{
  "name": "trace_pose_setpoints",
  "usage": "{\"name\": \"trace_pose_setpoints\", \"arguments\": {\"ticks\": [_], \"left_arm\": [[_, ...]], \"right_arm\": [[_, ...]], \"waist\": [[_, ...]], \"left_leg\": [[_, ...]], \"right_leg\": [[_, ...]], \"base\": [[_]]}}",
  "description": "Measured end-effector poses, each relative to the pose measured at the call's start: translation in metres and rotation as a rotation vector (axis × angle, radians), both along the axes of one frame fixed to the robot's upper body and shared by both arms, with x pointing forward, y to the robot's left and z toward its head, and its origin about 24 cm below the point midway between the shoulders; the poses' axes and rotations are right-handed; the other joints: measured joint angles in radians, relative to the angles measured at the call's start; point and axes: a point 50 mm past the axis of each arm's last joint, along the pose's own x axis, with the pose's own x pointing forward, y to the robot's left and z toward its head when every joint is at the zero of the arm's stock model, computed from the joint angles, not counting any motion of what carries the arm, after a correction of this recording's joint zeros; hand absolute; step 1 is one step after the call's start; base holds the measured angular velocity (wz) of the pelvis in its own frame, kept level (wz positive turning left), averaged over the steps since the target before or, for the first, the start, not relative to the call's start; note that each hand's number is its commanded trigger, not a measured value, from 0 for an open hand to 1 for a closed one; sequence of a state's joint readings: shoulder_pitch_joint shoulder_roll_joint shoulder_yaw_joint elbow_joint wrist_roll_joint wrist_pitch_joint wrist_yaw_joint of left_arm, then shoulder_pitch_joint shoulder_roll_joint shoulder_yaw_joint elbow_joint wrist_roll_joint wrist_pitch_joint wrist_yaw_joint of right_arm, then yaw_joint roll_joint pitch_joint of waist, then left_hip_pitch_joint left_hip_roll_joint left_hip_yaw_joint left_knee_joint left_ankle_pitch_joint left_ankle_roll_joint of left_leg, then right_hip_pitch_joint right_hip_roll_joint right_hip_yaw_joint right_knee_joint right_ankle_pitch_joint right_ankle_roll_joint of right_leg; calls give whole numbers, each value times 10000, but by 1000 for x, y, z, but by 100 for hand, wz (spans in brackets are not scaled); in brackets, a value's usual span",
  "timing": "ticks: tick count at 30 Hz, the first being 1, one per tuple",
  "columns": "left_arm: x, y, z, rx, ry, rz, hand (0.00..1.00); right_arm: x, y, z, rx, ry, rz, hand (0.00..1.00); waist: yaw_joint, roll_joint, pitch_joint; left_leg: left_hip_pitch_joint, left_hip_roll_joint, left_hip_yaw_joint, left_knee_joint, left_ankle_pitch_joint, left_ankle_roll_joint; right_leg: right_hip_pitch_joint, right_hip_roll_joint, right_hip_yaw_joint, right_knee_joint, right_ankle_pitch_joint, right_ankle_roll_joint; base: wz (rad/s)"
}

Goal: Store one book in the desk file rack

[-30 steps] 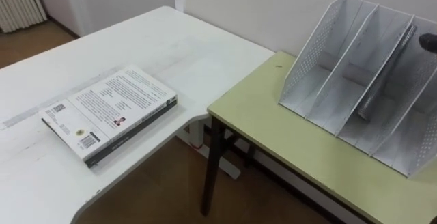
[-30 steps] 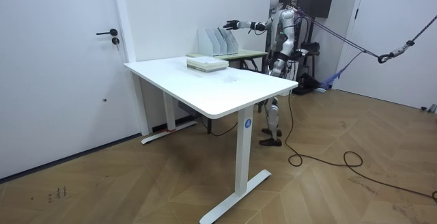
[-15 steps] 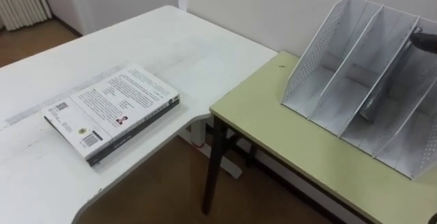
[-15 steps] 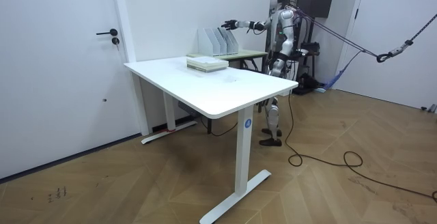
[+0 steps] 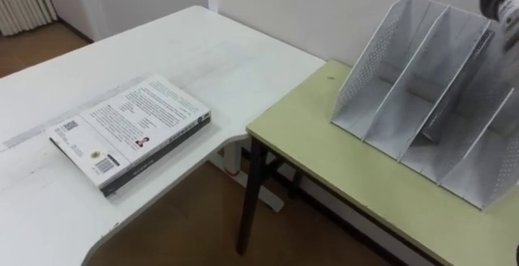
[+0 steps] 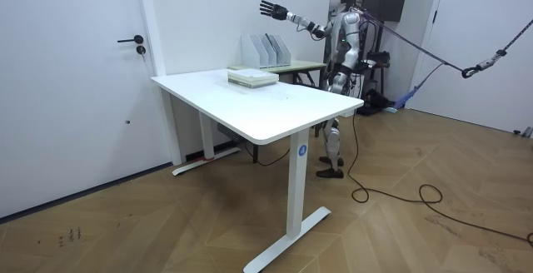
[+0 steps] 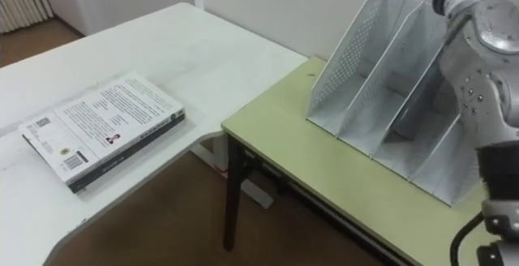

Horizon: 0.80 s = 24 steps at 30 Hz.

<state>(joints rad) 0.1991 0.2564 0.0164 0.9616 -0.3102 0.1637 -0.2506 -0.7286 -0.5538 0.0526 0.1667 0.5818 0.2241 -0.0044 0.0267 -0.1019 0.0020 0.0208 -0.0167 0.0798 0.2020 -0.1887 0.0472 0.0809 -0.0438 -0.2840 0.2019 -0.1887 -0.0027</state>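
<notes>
White desk (image 5: 203, 55) at the left, with the book (image 5: 130, 132) lying flat on it, back cover up, near the desk's curved front edge. The book was well apart from the rack and in neither hand. A gap of wooden floor (image 5: 186, 217) separated the desk from the olive-green table (image 5: 324, 152) to its right, the two meeting only near the wall.

The white perforated file rack (image 5: 422, 96) stood upright on that table, against the wall, its open slots facing the robot.

In the right eye view the right forearm (image 7: 478, 71) crossed in front of the rack's rightmost slots and hid part of them.

In the room view the robot stood at the far end of the desk. The right hand (image 6: 271, 9) was raised high above the rack with fingers spread wide, released, holding and touching nothing.
</notes>
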Motion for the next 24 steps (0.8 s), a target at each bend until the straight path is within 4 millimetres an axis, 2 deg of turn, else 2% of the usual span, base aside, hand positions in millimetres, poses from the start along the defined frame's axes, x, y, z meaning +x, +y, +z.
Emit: {"name": "trace_pose_setpoints", "arguments": {"ticks": [2, 7, 9, 10, 12, 16, 19, 20, 21, 22, 23, 24], "left_arm": [[1, 2, 1, 52, -33, -17, 0], [6, 1, 2, -196, -171, -144, 0], [9, 1, 2, -271, -200, -351, 0], [11, 0, 2, -278, -218, -382, 0], [15, -1, 2, -344, -243, -507, 0], [22, -1, 2, -496, -181, -882, 0], [28, -2, 1, -484, -56, -1199, 0], [28, -2, 1, -502, -76, -1169, 0], [27, -2, 1, -493, -80, -1110, 0], [27, -2, 1, -469, -65, -1093, 0], [27, -2, 1, -417, -89, -1075, 0], [27, -3, 0, -348, -135, -1043, 0]], "right_arm": [[-6, 12, -15, -564, 374, 1283, 0], [-14, 31, -39, -1479, 1226, 3754, 0], [-21, 39, -64, -2010, 2056, 4792, 0], [-24, 41, -71, -2323, 2236, 5050, 0], [-34, 54, -92, -3551, 3014, 6268, 0], [-50, 64, -120, -4204, 4062, 7950, 0], [-68, 58, -159, -4684, 5462, 8342, 0], [-78, 52, -180, -4747, 6270, 8313, 0], [-87, 44, -206, -4674, 7305, 8026, 0], [-93, 39, -219, -4706, 7885, 7825, 0], [-105, 29, -243, -4899, 8992, 7437, 0], [-117, 17, -264, -4975, 10068, 7018, 0]], "waist": [[40, -92, -20], [186, -77, -18], [358, -75, -24], [389, -77, -24], [527, -67, -18], [709, -83, -22], [1015, -106, -22], [1154, -107, -8], [1166, -119, 31], [1187, -119, 30], [1211, -102, 40], [1207, -39, 84]], "left_leg": [[-48, 12, -5, 33, -14, -7], [-122, 7, 7, 184, -15, 1], [-87, 34, 50, 134, -10, -7], [-91, 39, 61, 128, -9, -9], [-107, 46, 71, 67, 0, -22], [-82, 47, 49, 46, 3, -26], [-25, 38, 43, 68, 10, -28], [-2, 36, 39, 46, 8, -27], [55, 22, -7, 41, 4, -23], [60, 18, -13, 41, -5, -14], [44, 12, -12, 47, -10, -8], [-40, 6, -16, 115, -23, 5]], "right_leg": [[-16, 15, 59, 1, 3, -5], [-116, 13, 146, 10, 30, -44], [-89, 21, 312, 17, 30, -44], [-95, 21, 344, 16, 30, -44], [-127, 63, 352, 17, 29, -45], [-114, 61, 369, 15, 30, -46], [-100, 59, 417, 3, 30, -46], [-67, 66, 471, -12, 34, -45], [48, 61, 471, -64, 48, -36], [71, 55, 477, -81, 48, -36], [51, 29, 476, -108, 48, -35], [24, 15, 455, -145, 52, -29]], "base": [[0], [-1], [-4], [-6], [-2], [2], [0], [7], [8], [8], [0], [0]]}}
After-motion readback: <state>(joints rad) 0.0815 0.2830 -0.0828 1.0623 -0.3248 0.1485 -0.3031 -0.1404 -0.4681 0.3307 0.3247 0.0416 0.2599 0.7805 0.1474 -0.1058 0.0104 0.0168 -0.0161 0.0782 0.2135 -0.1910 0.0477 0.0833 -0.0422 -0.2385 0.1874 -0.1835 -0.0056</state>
